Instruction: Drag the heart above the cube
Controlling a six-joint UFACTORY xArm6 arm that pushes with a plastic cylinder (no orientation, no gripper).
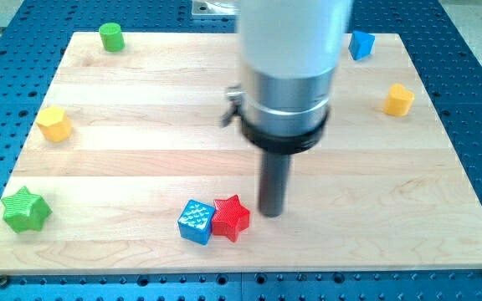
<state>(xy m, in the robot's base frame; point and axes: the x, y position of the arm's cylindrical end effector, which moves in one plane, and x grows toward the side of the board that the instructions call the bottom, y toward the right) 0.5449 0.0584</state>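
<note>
Right now our tip [271, 213] is a bare rod end, holding nothing and touching no block. It stands to the view's right of the blue cube [196, 221], just past the red star [231, 217] that touches the cube. We cannot tell which yellow block is the heart. One [54, 123] lies far to the cube's upper left, the other [399, 99] far to its upper right. We judge the drag not yet begun, since both lie well apart from our tip.
</note>
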